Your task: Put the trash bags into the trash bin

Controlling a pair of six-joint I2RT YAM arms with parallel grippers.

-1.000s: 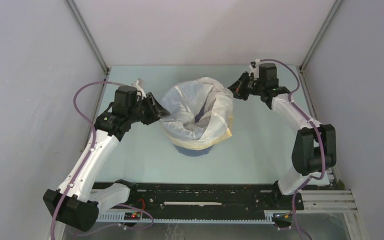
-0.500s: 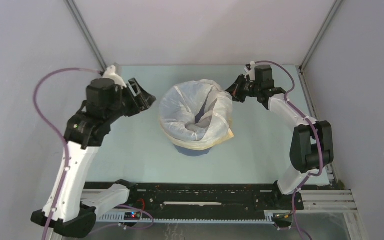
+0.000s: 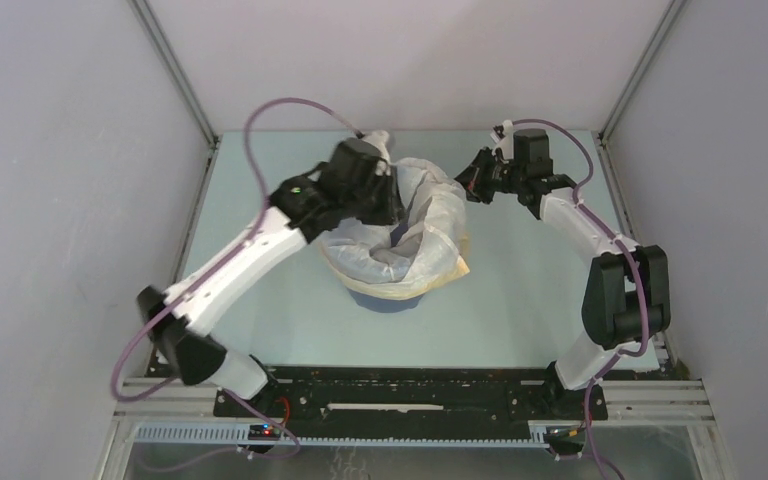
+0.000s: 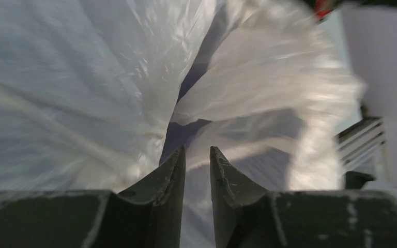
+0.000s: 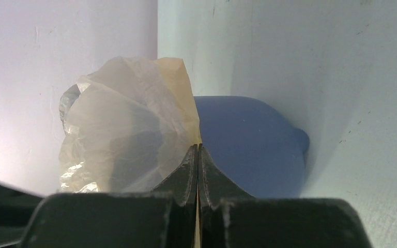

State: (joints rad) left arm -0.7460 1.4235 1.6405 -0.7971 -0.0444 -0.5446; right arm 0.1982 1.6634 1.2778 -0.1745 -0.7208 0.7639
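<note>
The blue trash bin (image 3: 385, 300) stands mid-table, mostly covered by the white trash bag (image 3: 415, 225), which drapes over its top with the yellow rim hanging down the front. My left gripper (image 3: 390, 197) hovers over the bag's mouth. In the left wrist view its jaws (image 4: 196, 150) stand a narrow gap apart with nothing between them, above the crinkled bag (image 4: 82, 77). My right gripper (image 3: 468, 184) is at the bag's far right edge. In the right wrist view it (image 5: 197, 146) is shut on the bag's yellow rim, with the bag (image 5: 124, 129) to the left and the bin (image 5: 248, 144) to the right.
Grey enclosure walls stand on three sides, with metal corner posts (image 3: 175, 70) at the back. The black rail (image 3: 410, 395) holding the arm bases runs along the near edge. The left arm's purple cable (image 3: 280, 105) arches over the back left.
My left arm has swung from the left side of the bin across to above the bag's mouth, and its jaws have narrowed. The right gripper has stayed put on the rim.
</note>
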